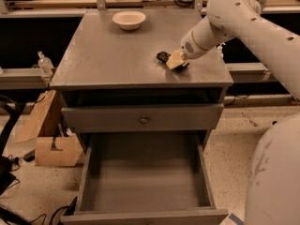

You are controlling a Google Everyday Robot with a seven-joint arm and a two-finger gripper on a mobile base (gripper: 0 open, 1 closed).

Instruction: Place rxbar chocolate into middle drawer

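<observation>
I am reaching over the grey cabinet top (pixel 117 55) with my gripper (pixel 175 61), which is sitting low near the front right part of that surface, right against the rxbar chocolate (pixel 162 56); the bar's dark end is showing at the gripper's edge on the side facing the cream bowl (pixel 129 19). I cannot tell how far the gripper is open, or whether it is actually holding the bar. By my judgement I am working at the pick-up step, since the bar is lying on the top and not in any drawer. The next move is likely calling for a sure hold, a lift off the surface, then a carry out past the front edge and down into the middle drawer (pixel 145 182), which is standing pulled wide open below and showing nothing but its plain grey floor. The shallower drawer (pixel 103 118) above it, with the round knob (pixel 144 120), is sitting shut, its contents hidden. The bowl is standing well apart at the back, with nothing showing inside it
</observation>
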